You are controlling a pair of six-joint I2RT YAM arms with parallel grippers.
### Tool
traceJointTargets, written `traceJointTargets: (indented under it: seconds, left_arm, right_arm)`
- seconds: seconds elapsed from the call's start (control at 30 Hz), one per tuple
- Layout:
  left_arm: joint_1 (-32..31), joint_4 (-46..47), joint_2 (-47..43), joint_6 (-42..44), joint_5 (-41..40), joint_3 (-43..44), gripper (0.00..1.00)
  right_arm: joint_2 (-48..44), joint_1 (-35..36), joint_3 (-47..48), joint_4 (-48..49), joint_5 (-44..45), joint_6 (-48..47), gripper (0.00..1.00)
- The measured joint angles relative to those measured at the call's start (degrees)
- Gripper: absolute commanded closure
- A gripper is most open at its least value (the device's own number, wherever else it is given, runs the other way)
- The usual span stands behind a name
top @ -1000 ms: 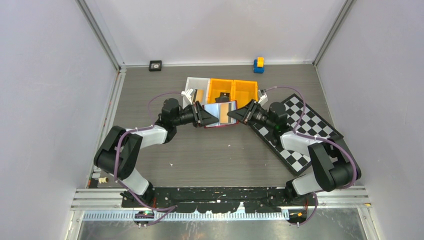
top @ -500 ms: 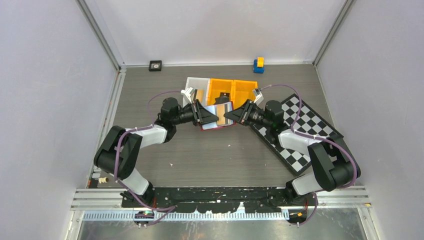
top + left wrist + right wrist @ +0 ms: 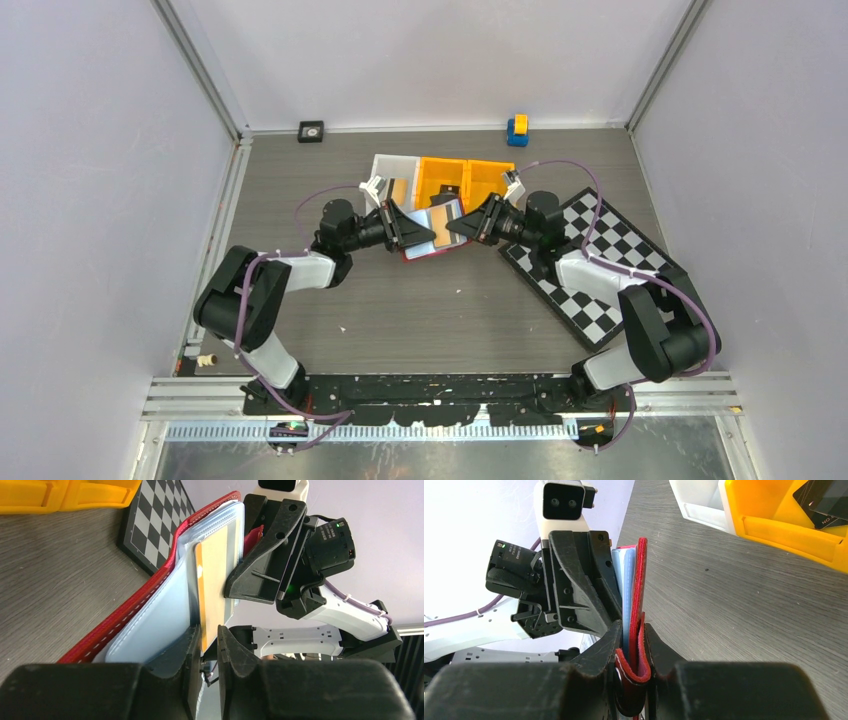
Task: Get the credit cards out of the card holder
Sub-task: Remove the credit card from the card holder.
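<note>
The red card holder (image 3: 436, 246) hangs open between both grippers, above the table's middle. In the left wrist view its red cover (image 3: 145, 594) and pale bluish sleeves (image 3: 160, 620) show, with a tan credit card (image 3: 215, 580) standing in a sleeve. My left gripper (image 3: 209, 645) is part open around the lower edge of that card. My right gripper (image 3: 631, 652) is shut on the holder's folded red edge and snap tab (image 3: 636, 645). In the top view the left gripper (image 3: 418, 236) and right gripper (image 3: 458, 228) face each other across the holder.
Two orange bins (image 3: 466, 178) and a white bin (image 3: 392, 170) stand just behind the holder; one orange bin holds dark cards (image 3: 824, 502). A chequered board (image 3: 600, 262) lies at right under the right arm. A small blue-yellow block (image 3: 517, 129) sits by the back wall.
Both grippers and the holder have stayed nearly where they were. The right gripper has drawn closer to the left one. The left gripper has closed a little further; the right grip is unchanged.
</note>
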Motion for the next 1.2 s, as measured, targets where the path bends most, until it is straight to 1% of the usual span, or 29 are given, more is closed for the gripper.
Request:
traceJointTargets:
  seconds: [0.07,0.1,0.17,0.2,0.27,0.33,0.47,0.53,0.6,0.77,0.87,0.97,1.13,1.2]
  left_arm:
    - [0.02,0.42,0.0,-0.24,0.15,-0.04,0.78]
    - [0.04,0.61,0.0,-0.31,0.24,-0.09,0.83]
    - [0.13,0.87,0.0,-0.31,0.28,-0.22,0.98]
    - [0.2,0.76,0.04,-0.26,0.26,-0.26,1.0]
    - [0.42,0.44,0.22,-0.09,0.22,-0.31,1.0]
    - [0.48,-0.37,0.26,0.15,0.24,-0.31,1.0]
    - [0.52,-2.4,0.28,1.36,0.0,-0.31,1.0]
    - [0.44,-3.37,0.26,1.84,-0.17,-0.26,1.0]
    - [0.39,-4.39,0.26,2.58,-0.24,-0.24,1.0]
    - [0.39,-5.7,0.26,3.19,-0.5,-0.22,1.0]
    - [0.39,-5.92,0.26,3.23,-0.66,-0.2,1.0]
    - [0.39,-6.43,0.22,3.48,-0.72,-0.2,1.0]
    - [0.39,-6.95,0.09,4.22,-0.81,-0.17,1.0]
    - [0.42,-7.06,-0.09,4.39,-0.83,-0.17,1.0]
  right_arm:
    - [0.0,0.31,0.13,-0.31,0.35,-0.55,0.92]
    - [0.02,0.44,0.26,-0.37,0.46,-0.76,0.92]
    - [0.2,0.66,0.55,-0.35,0.66,-0.9,0.92]
    - [0.33,0.74,0.74,-0.26,0.68,-0.92,0.92]
    - [0.44,0.81,0.87,0.15,0.7,-0.92,0.89]
    - [0.55,0.94,0.87,0.15,0.85,-1.03,0.78]
    - [0.59,1.31,0.81,-0.7,1.57,-1.49,0.65]
    - [0.48,1.66,0.22,-0.81,1.7,-1.51,0.61]
    - [0.13,1.62,-0.92,-0.83,1.77,-1.18,0.59]
    - [-0.31,0.15,-3.3,0.44,1.62,0.74,0.6]
    - [-0.26,-1.16,-4.24,2.71,1.16,2.6,0.68]
    - [-0.24,-1.92,-4.37,4.68,0.74,4.15,0.71]
    - [-0.24,-2.78,-4.42,5.86,0.57,5.4,0.87]
    - [-0.24,-2.97,-4.44,5.62,0.59,5.44,0.89]
